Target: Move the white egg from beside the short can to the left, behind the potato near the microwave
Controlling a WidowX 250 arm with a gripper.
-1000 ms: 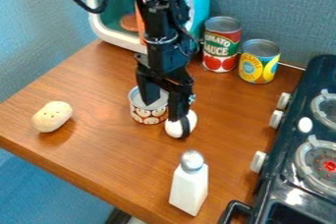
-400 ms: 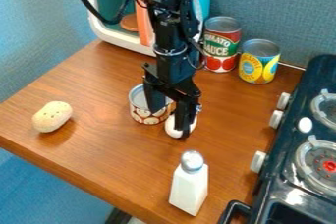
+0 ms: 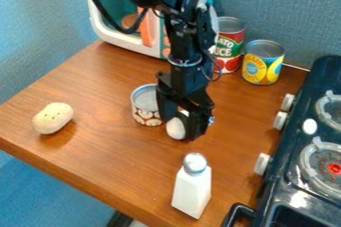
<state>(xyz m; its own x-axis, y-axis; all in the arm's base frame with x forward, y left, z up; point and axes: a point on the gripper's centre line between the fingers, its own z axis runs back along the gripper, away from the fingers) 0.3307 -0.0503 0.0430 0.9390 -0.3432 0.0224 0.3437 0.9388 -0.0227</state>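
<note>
The gripper [image 3: 182, 128] hangs low over the bench [image 3: 100, 146], fingers apart, straddling a white egg-like object [image 3: 176, 128]; whether they touch it I cannot tell. A short can [image 3: 145, 115] crowds its side away from the stove [image 3: 293, 176]. A white shaker [image 3: 192, 188] stands nearer the camera, a potato-like object [image 3: 53, 118] lies well apart, and two cans [image 3: 227, 54] [image 3: 263, 67] stand behind

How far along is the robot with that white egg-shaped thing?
Only the approach looks done: the gripper is down at the white egg-shaped thing, beside the short can. I can't tell whether it has a hold. Any lifting seems left, since the white thing looks to be on the wooden counter.
</note>
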